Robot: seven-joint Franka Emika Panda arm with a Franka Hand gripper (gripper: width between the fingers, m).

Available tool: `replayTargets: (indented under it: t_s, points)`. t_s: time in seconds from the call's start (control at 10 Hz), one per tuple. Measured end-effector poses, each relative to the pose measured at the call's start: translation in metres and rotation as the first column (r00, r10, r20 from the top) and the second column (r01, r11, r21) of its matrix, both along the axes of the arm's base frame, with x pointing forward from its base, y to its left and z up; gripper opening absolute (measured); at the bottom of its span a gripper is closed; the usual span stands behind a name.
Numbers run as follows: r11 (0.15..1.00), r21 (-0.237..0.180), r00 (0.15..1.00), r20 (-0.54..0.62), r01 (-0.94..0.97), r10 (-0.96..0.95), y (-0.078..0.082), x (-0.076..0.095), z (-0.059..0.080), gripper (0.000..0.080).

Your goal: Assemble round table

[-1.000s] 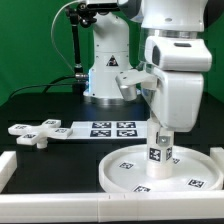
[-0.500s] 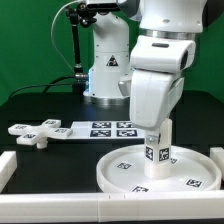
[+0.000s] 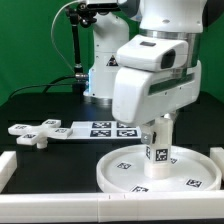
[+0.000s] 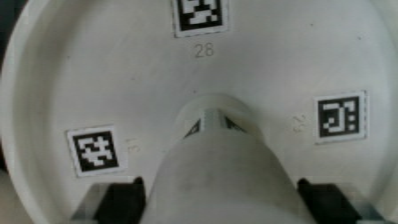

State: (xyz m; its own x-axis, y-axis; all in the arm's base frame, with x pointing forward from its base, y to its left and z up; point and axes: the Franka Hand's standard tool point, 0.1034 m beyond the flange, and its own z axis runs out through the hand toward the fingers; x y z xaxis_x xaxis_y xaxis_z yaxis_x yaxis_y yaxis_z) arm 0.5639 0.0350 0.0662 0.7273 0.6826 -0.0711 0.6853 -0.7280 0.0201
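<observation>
The large rimmed round disc [image 3: 185, 175] lies on the table at the exterior view's right, with several square tags on it. The short thick cylinder leg [image 3: 157, 152] stands upright at the disc's middle. My gripper [image 3: 158, 128] comes down from above and is shut on the leg's top. In the wrist view the leg [image 4: 217, 160] runs down to the disc [image 4: 107, 70], and the black fingertips [image 4: 121, 196] press on both its sides. The cross-shaped foot [image 3: 33, 132] lies apart on the table at the exterior view's left.
The marker board [image 3: 105, 129] lies flat between the foot and the disc. White bars [image 3: 8, 165] edge the workspace at the front and left. The arm's base [image 3: 105, 70] stands behind the board.
The wrist has turned about the upright leg, its body swinging toward the exterior view's left. The leg stays on the disc's middle. Foot and disc have not moved.
</observation>
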Motion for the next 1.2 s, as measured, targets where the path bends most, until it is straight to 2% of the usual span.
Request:
replayTargets:
  t_s: [0.3, 0.8, 0.9, 1.0, 1.1, 1.2]
  points:
    - [0.953, 0.022, 0.953, 0.011, 0.303, -0.303, 0.0022, 0.0002, 0.0000, 0.0409]
    - [0.812, 0.034, 0.812, 0.016, 0.582, -0.583, 0.0047, -0.0006, -0.0001, 0.0409]
    - [0.725, 0.053, 0.725, 0.018, 0.687, -0.688, 0.0043, -0.0002, -0.0002, 0.0409]
    - [0.694, 0.057, 0.694, 0.019, 0.718, -0.720, 0.0045, -0.0001, -0.0004, 0.0409]
    - [0.591, 0.066, 0.592, 0.005, 0.804, -0.806, 0.0044, -0.0001, -0.0006, 0.0409]
    - [0.532, 0.070, 0.534, -0.006, 0.844, -0.846, 0.0045, -0.0001, -0.0007, 0.0409]
